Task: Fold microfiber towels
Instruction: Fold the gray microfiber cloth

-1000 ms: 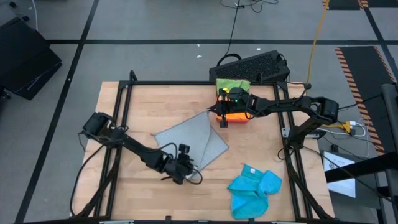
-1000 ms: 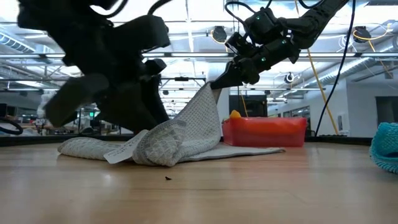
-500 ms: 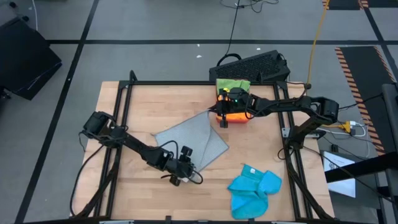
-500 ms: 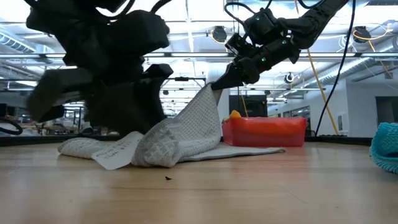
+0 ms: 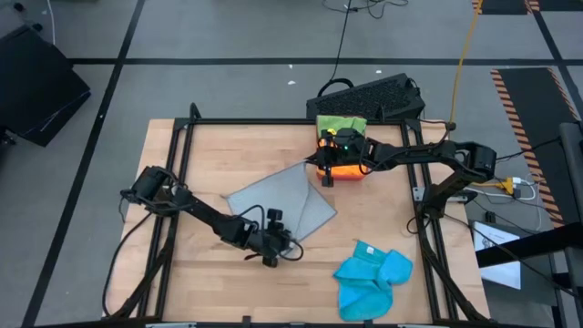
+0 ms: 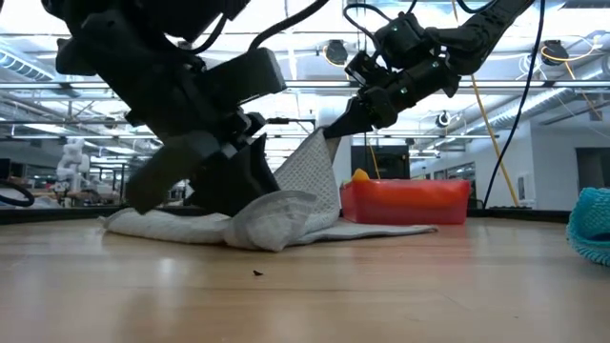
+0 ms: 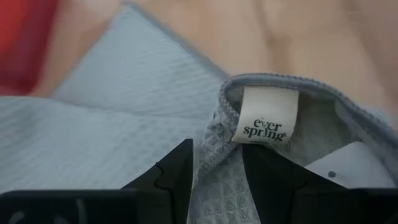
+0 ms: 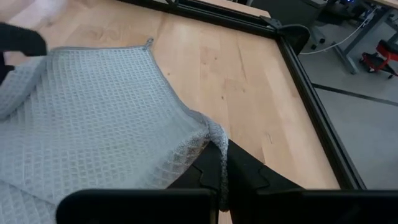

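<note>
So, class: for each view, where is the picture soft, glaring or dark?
Left wrist view: the grey towel and its tag are sharp, the wood behind soft. Low view: ceiling lights glare; the left gripper is a dark shape. High view: evenly lit. Right wrist view: the near towel corner blurs.

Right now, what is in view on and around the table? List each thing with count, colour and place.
grey towel: one, grey, table centre, one corner lifted, another bunched.
blue towel: one crumpled heap, bright blue, near right edge.
red tray: one, pink-red, far side of the table.
green towel: one, bright green, behind the tray.
keyboard: one, black, beyond the table.
left end effector: gripping the grey towel's near corner by its label.
right end effector: shut on the lifted corner.
</note>
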